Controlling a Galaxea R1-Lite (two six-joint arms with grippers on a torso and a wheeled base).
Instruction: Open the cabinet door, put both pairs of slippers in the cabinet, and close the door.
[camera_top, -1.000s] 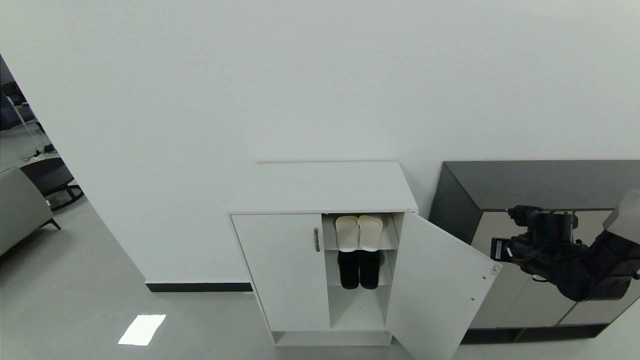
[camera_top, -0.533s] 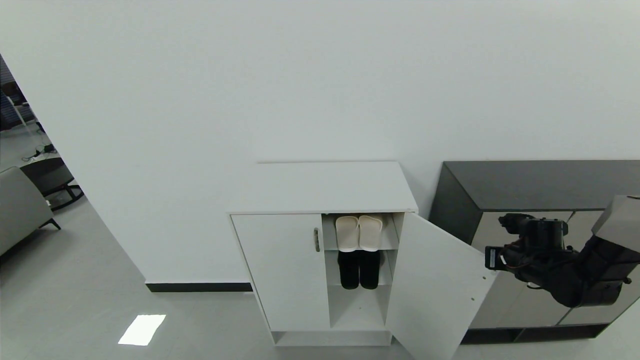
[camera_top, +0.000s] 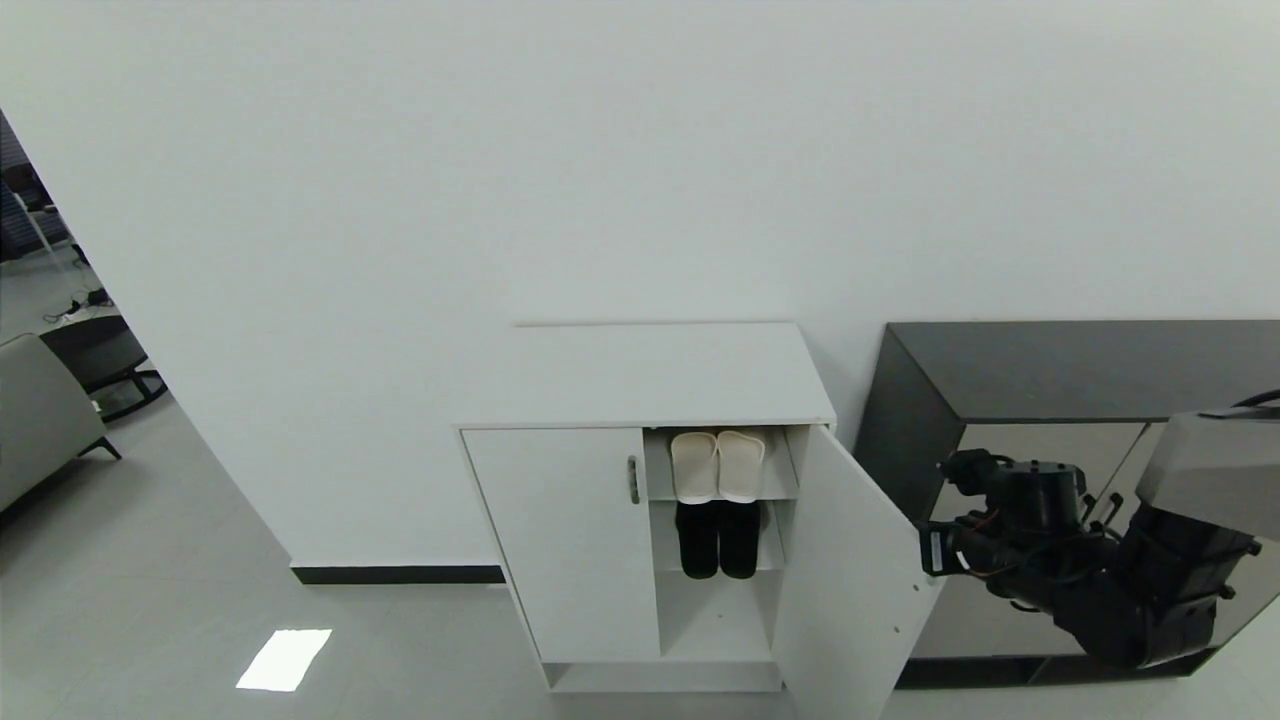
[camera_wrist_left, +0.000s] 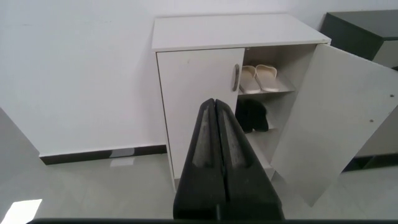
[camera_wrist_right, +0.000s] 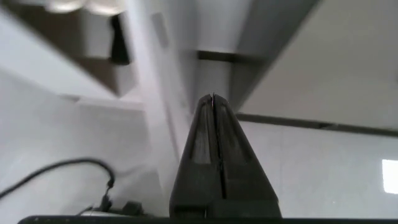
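My right gripper (camera_wrist_right: 212, 101), fingers pressed together, sits just beside the free edge of the half-open cabinet door (camera_top: 850, 570); white slippers (camera_top: 717, 465) and black slippers (camera_top: 717, 540) shelved inside.

text: none legible | labels: none legible | numbers: none legible | signs: none legible

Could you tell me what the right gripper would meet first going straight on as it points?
Probably the open cabinet door: the right gripper points at its outer side near the free edge; whether they touch is unclear.
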